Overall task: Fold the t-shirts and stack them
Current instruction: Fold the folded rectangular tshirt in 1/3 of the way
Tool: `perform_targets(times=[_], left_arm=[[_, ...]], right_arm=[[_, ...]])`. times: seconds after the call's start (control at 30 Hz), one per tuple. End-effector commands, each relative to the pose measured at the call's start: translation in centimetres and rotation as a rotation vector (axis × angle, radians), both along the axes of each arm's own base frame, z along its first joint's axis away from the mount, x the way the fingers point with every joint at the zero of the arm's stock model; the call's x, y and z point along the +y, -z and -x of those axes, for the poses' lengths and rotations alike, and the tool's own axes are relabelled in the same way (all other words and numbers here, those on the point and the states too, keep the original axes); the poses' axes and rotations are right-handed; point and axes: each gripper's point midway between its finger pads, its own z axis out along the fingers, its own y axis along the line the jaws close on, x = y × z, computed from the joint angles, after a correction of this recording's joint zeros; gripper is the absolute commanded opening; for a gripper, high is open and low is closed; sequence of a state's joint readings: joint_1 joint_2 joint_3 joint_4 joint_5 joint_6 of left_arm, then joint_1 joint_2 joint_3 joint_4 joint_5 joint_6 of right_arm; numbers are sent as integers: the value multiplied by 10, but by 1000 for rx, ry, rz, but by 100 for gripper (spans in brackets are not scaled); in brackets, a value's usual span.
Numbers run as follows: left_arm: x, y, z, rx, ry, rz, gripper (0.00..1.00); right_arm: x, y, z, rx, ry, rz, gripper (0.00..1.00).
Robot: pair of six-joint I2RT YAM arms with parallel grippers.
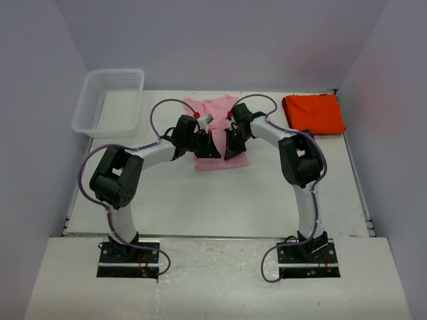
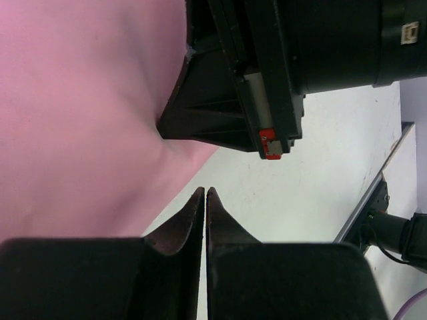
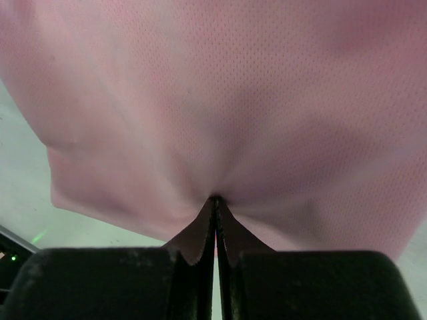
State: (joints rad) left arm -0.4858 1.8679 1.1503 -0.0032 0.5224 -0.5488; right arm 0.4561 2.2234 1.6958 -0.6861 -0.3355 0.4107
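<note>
The light pink t-shirt lies partly folded at the middle back of the table, and both grippers are over its near edge. My right gripper is shut on a pinch of pink cloth, which puckers at its tips in the right wrist view. My left gripper is shut with nothing between its jaws. In the left wrist view its tips are over bare table just beside the pink shirt's edge. The right gripper shows there too, gripping the cloth. The orange-red t-shirt lies folded at the back right.
A white mesh basket stands at the back left corner. The white table stretches between the shirts and the arm bases. Grey walls close in the back and both sides.
</note>
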Motion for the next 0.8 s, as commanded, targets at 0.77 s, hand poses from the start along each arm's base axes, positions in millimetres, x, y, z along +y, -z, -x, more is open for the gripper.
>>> perform_targets(times=[0.77], left_arm=[[48, 73, 38, 119, -104, -169, 0]], right_arm=[[3, -16, 4, 59, 47, -24, 0]])
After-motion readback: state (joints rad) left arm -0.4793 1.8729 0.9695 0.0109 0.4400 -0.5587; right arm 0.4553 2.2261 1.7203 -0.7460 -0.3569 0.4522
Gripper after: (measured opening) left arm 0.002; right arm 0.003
